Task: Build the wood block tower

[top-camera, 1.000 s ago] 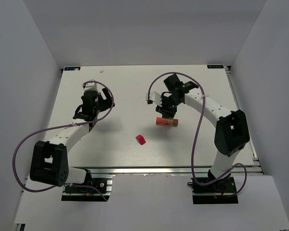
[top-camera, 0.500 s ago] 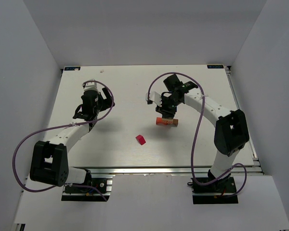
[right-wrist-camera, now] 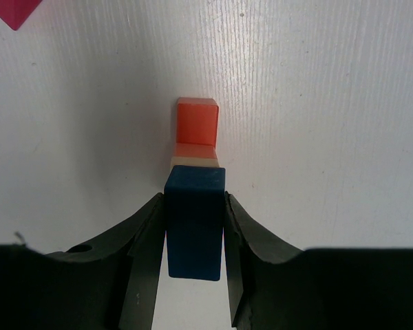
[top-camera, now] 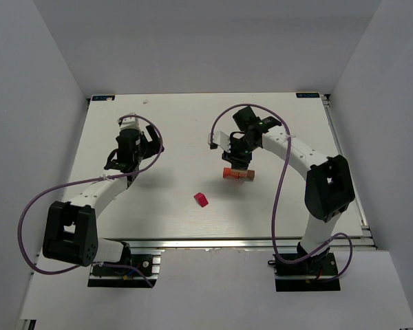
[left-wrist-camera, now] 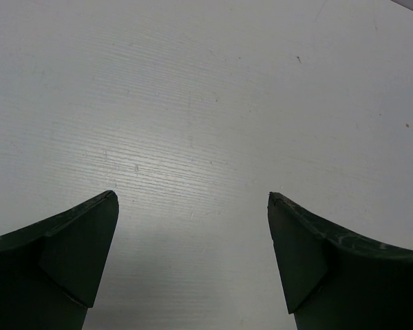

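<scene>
My right gripper (right-wrist-camera: 194,201) is shut on a dark blue block (right-wrist-camera: 195,220), held upright between both fingers. Directly beyond it sit a tan block (right-wrist-camera: 195,162) and an orange-red block (right-wrist-camera: 197,121), in line on the table. From above, the right gripper (top-camera: 237,161) hangs over this short row of orange-red and brown blocks (top-camera: 238,174) at centre right. A magenta-red block (top-camera: 202,199) lies alone nearer the front, and it also shows as the magenta-red block (right-wrist-camera: 12,9) at the corner of the right wrist view. My left gripper (left-wrist-camera: 193,196) is open over bare table at the left (top-camera: 124,161).
The white table (top-camera: 179,124) is walled in by grey panels on three sides. A metal rail (top-camera: 248,242) runs along the near edge between the two arm bases. Purple cables loop beside each arm.
</scene>
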